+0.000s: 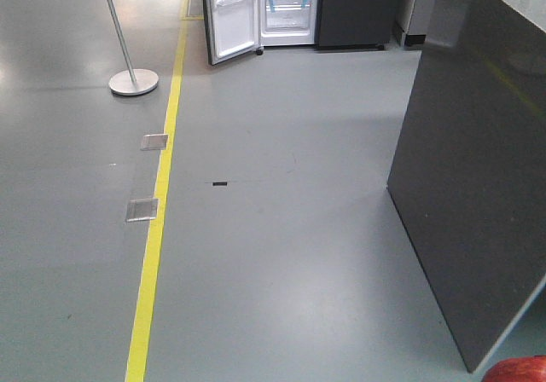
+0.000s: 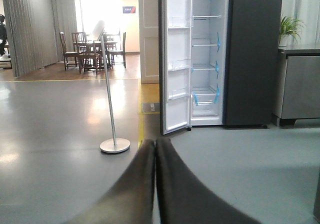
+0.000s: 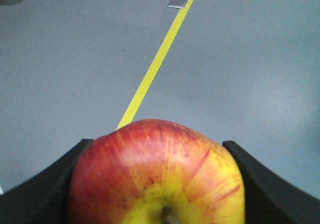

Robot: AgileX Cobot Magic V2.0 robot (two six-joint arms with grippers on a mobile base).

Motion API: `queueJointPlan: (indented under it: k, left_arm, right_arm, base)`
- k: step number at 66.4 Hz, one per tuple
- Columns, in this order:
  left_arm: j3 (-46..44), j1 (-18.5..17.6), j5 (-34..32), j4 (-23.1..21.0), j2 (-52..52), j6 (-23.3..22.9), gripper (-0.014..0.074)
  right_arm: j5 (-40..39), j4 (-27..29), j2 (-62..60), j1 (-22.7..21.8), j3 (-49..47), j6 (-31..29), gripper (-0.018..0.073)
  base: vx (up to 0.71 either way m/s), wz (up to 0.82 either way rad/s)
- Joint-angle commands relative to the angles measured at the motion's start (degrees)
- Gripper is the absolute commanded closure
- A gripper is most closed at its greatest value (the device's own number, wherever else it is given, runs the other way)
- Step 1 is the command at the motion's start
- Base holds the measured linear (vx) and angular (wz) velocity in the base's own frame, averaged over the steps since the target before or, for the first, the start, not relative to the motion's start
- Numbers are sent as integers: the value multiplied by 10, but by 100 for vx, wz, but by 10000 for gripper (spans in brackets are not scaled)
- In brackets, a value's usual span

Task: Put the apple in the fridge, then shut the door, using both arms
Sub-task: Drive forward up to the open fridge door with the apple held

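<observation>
Apple [image 3: 157, 176] gripped in the right fingers [image 3: 265, 184], with the fridge [image 2: 252, 54] open well across the floor [image 1: 281, 254].

At the far end of the grey floor the fridge shows its white inside and blue-taped shelves. Its door [image 2: 177, 59] is swung wide to the left, near a metal stand [image 2: 111, 109]. The left fingers [image 2: 142, 184] are pressed together with nothing between them. The right fingers clamp the apple on both sides, stem end toward the camera. The step in hand looks like the approach. It would go best by driving right of the yellow line [image 1: 162, 203] and aiming at the open compartment, not the door's edge. The grip should be firm, and the left arm should be free for the door.
</observation>
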Motion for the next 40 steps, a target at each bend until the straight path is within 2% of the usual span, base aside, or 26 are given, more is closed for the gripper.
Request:
queueJointPlan:
  k: [1,40]
  left_arm:
    - [-9,-2,-44,-1,-8,-5,603]
    - [-9,-2,-44,-1,-8,-5,603]
  right_arm:
    - [-32,21,5,-2,-15,-4,462]
    - [-32,21,5,-2,-15,-4,462]
  base:
    - [34,4]
    - [36,4]
